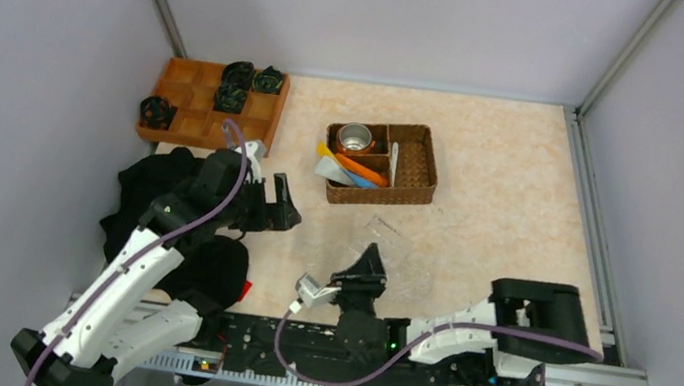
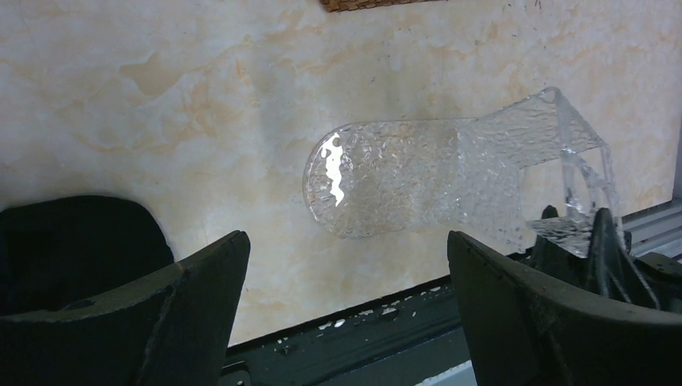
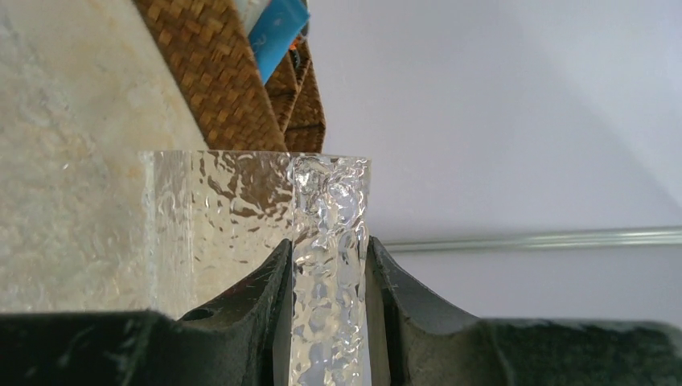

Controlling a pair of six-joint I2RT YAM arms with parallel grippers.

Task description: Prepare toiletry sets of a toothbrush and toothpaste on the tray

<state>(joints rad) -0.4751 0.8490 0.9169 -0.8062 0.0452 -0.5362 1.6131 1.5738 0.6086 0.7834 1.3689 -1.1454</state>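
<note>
We see our right gripper (image 3: 328,251) clamped on one edge of the tray (image 2: 402,181), which sits near-side of the wicker basket (image 1: 419,169); our left gripper (image 2: 346,241), left of it, gapes wide.

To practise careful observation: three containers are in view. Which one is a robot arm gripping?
The clear bumpy plastic tray, pinched at its edge between the fingers of the right gripper. The wicker basket and orange wooden tray sit farther back, untouched.
</note>
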